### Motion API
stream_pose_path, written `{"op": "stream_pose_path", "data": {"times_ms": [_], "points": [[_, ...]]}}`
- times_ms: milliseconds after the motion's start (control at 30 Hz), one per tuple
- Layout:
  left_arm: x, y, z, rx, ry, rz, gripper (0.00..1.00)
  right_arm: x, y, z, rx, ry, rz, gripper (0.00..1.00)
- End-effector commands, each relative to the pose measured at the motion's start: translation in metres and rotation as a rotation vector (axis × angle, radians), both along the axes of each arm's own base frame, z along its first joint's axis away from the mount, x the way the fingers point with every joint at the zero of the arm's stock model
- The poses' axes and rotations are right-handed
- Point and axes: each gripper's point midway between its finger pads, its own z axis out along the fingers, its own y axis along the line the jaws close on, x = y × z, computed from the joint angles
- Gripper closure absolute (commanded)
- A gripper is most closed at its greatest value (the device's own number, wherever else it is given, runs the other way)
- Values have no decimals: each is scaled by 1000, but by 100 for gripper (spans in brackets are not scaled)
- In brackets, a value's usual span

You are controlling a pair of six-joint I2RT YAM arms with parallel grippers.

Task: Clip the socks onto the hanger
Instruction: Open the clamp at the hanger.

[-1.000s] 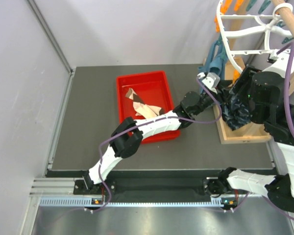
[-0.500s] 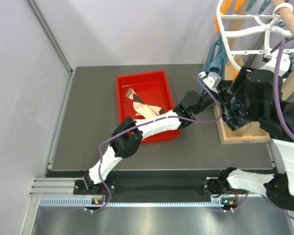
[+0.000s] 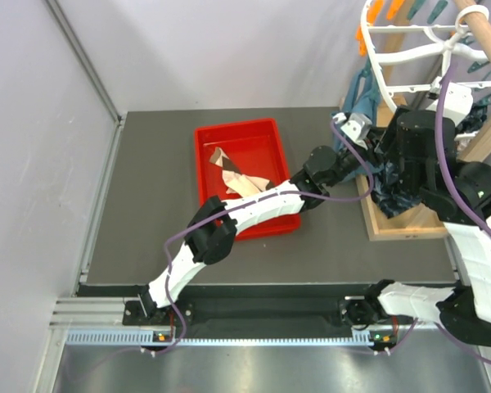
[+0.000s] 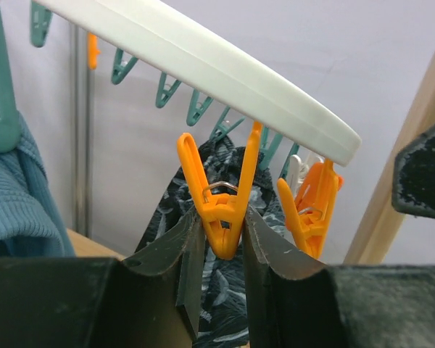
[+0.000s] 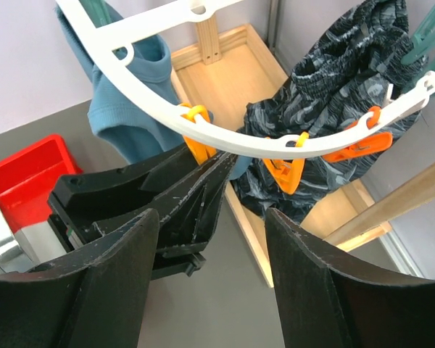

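The socks (image 3: 237,176), beige with brown patches, lie in a red tray (image 3: 266,131) at mid table. The hanger (image 3: 409,49) is a white round rack at the far right, ringed with orange and teal pegs. In the left wrist view its rim (image 4: 203,65) crosses above, and my left gripper (image 4: 223,239) is shut on the lower part of an orange peg (image 4: 225,206) hanging from it. My right gripper (image 5: 212,217) is open and empty. It hovers just under the rim (image 5: 225,141), with the left gripper's fingers (image 5: 196,192) in front of it.
A teal-blue cloth (image 5: 123,109) and a dark navy patterned fabric (image 5: 333,87) hang from the rack. A wooden base frame (image 3: 401,221) and a slanted wooden pole (image 3: 483,33) stand beneath and behind it. A second orange peg (image 4: 308,206) hangs to the right.
The right gripper has barely moved, staying over the left gripper below the rack. The left wrist has shifted slightly up.
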Motion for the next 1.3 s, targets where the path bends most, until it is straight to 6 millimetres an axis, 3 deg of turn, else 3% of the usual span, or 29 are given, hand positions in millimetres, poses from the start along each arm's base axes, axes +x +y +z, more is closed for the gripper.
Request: {"op": "stream_pose_path", "data": {"times_ms": [0, 333, 600, 933, 1267], "points": [[-3, 4, 17, -13, -27, 56, 100, 0, -11, 9, 22, -33, -66, 39], [-25, 9, 14, 95, -150, 255, 100, 6, -15, 7, 69, -55, -118, 43], [-40, 13, 23, 97, -198, 285, 100, 15, -12, -13, 83, -19, -123, 44], [-53, 20, 24, 94, -284, 318, 100, 31, 6, -9, 171, -71, -68, 44], [-59, 25, 32, 76, -330, 326, 100, 47, 5, -14, 202, -52, -74, 39]]}}
